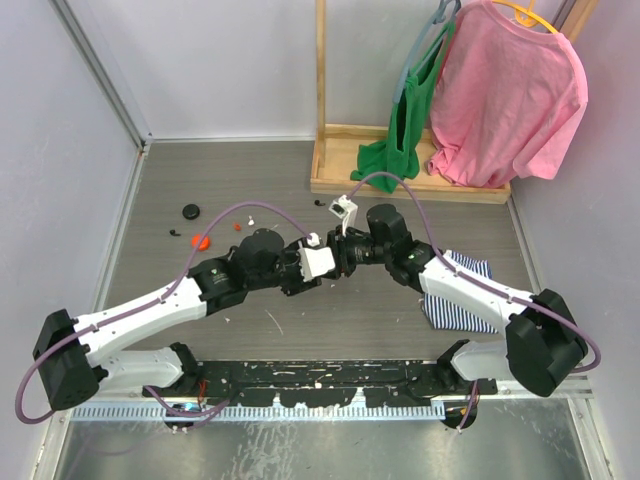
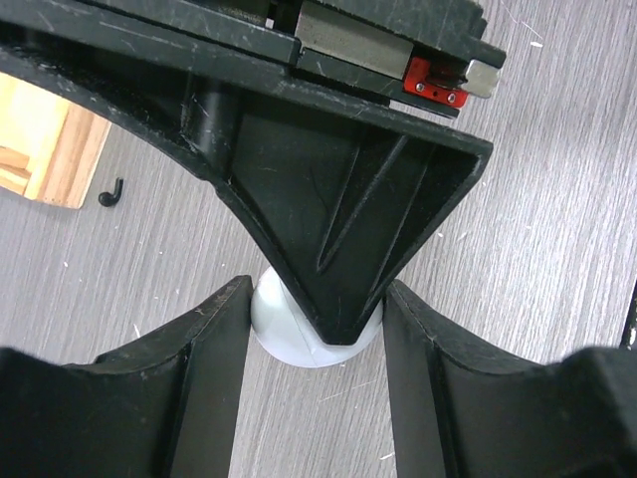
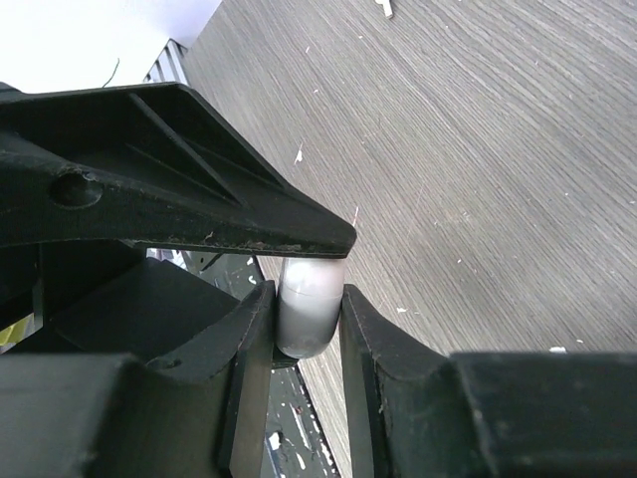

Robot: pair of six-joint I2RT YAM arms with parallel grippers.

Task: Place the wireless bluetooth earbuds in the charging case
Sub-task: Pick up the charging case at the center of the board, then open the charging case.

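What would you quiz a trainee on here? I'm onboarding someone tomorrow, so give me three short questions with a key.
1. True or false: the held case is red.
2. Which of these hangs on the rack? A pink shirt; B blue towel; C black coat.
3. Which arm holds the case?
Key: 1 false, it is white; 2 A; 3 the right: left fingers are opening and right fingers clamp it.

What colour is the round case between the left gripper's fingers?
The case is white; the left wrist view shows it best.
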